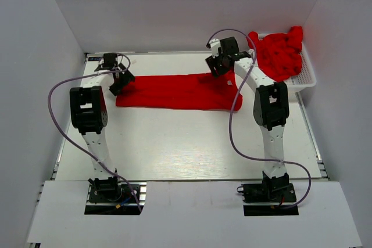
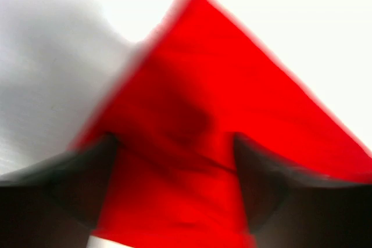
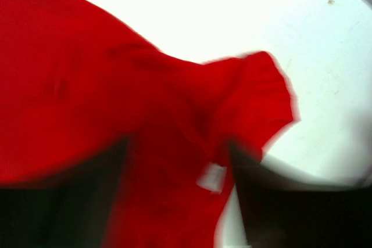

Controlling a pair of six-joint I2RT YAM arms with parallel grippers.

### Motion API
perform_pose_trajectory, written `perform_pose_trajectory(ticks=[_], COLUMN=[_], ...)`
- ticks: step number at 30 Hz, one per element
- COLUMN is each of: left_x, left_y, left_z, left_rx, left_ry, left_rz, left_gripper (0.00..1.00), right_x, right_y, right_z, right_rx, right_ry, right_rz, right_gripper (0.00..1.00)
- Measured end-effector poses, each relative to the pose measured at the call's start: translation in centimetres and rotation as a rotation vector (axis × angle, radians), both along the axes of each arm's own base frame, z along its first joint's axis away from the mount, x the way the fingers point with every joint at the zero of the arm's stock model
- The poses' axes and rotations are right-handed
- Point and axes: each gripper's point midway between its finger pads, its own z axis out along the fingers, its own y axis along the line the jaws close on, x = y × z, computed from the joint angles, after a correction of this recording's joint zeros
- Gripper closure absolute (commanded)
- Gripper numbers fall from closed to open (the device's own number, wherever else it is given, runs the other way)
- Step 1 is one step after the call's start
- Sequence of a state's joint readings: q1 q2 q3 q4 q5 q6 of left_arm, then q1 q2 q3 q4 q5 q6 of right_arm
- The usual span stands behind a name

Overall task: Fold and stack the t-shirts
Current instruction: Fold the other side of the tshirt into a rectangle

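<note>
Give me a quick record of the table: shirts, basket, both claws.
shirt on table: one red t-shirt, folded into a long strip, lying flat
left claw: at the strip's left end, fingers apart over the cloth
right claw: at the strip's right end, fingers apart, white neck label between them
basket: white, far right corner, heaped with more red t-shirts

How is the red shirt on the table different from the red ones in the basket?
The table shirt lies flat, folded into a long strip; the basket shirts are a crumpled heap. The table shirt is single; the basket shirts seem several, piled in the white basket at the far right. Both are bright red.
</note>
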State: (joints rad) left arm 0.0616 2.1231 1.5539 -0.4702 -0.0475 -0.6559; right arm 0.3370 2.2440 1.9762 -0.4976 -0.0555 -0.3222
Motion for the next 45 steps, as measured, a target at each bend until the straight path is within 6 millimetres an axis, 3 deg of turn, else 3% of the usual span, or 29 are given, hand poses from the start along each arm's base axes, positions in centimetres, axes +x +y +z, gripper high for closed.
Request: perform_pose_trajectory(ticks=[4,7,11,16,22,28,36,45], left_x=[1.8,1.6,1.4,1.5,0.2,-1.2,-2.0,-2.8], left_y=[-0.4,0.0,0.6,0.6,-1.2,-5.4,-11.4,-13.4], left_z=[2.3,2.7,3.6,5.8,7.1,5.8,4.1,1.3], left_rx=[0.01,0.038,0.078,0.111,0.079,0.019,-0.02,-0.032], left_ry=[-0.06,-0.047,-0.034,-0.056,-0.079,-0.065,-0.046,-0.003], left_rz=[-0.021,-0.026,-0.047,-0.101,-0.206,-0.343,-0.5,-0.552], left_gripper=[0.0,0.0,0.0,0.0,0.0,0.0,0.0,0.0], right_x=[2.2,3.8,3.9,0.6,-3.9,-6.5,-6.3,-5.0], right_y=[-0.5,-0.9,-1.1,-1.1,0.8,3.8,5.8,6.2], right_z=[-1.3,-0.7,0.9,3.2,4.8,2.2,-1.7,-3.8], right_rx=[-0.003,0.006,0.027,0.058,0.155,0.245,0.301,0.318], right_ry=[-0.033,-0.076,-0.111,-0.081,0.0,0.138,0.253,0.259], right_rz=[-0.055,-0.104,-0.118,-0.082,0.011,0.082,0.088,0.047], right_gripper=[0.1,0.1,0.1,0.1,0.1,0.1,0.1,0.1])
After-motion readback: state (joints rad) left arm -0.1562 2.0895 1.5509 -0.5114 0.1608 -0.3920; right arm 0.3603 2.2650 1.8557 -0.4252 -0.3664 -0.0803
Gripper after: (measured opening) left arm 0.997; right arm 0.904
